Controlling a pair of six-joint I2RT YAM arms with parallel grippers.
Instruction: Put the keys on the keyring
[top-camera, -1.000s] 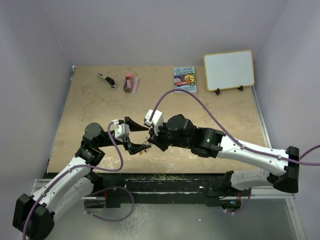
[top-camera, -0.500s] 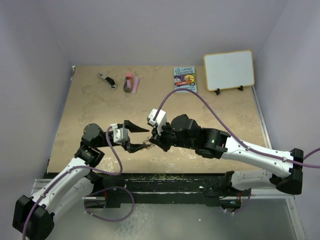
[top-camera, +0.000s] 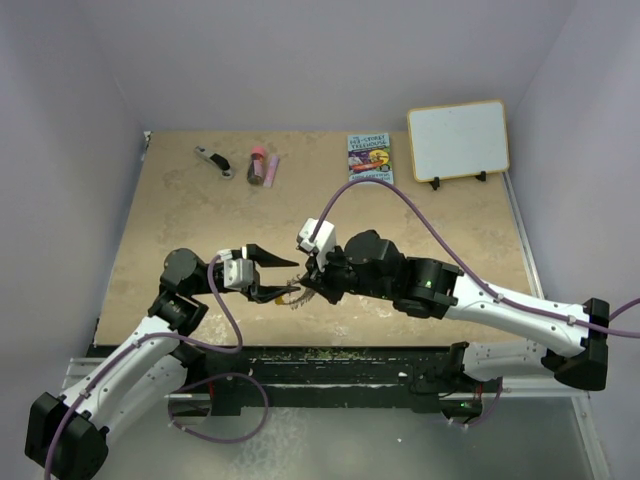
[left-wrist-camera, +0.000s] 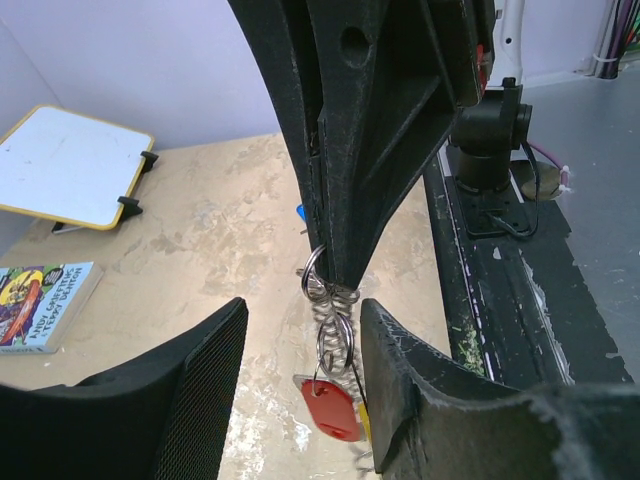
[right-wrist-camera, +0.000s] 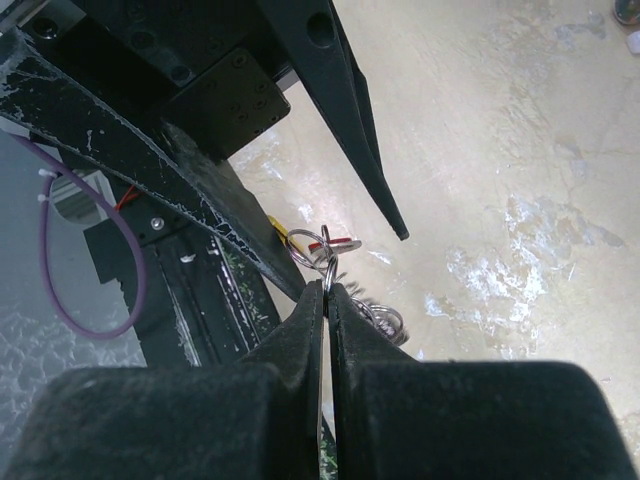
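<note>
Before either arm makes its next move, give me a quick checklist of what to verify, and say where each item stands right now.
1. Hold: ok. The right gripper is shut on a small silver loop at the top of the keyring.
2. Free gripper: ok. The left gripper is open, its fingers on either side of the hanging coil.
3. First key: ok. The red key hangs from a loop below the coil.
4. Second key: ok. A yellow sliver shows beside the red key.
5. Clearance: cannot tell. The keyring's lower end leaves the left wrist view before reaching the table.
</note>
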